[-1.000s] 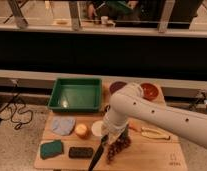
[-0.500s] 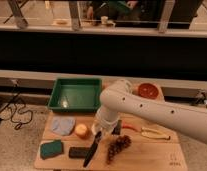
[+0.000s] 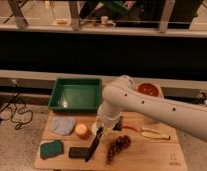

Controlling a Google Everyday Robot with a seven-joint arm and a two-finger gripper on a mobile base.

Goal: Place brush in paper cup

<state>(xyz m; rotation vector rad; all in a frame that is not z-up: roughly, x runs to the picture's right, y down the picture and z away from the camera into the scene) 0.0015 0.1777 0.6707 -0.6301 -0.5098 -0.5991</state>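
On the wooden board (image 3: 162,152), past the orange fruit (image 3: 82,131), the brush (image 3: 92,148) hangs slanted, head low over the flat black block (image 3: 77,152) and handle rising up and right into the gripper (image 3: 100,133), which is clamped on its top end. The paper cup (image 3: 103,126) sits just left of the gripper, partly hidden by the hand. I'd say the brush must lift, swing upright and shift slightly left to drop in, clear of the grapes (image 3: 118,145).

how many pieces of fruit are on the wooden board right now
2. An orange sits left of the hand, which is holding the brush. A grape bunch lies to its right. The arm may hide more.
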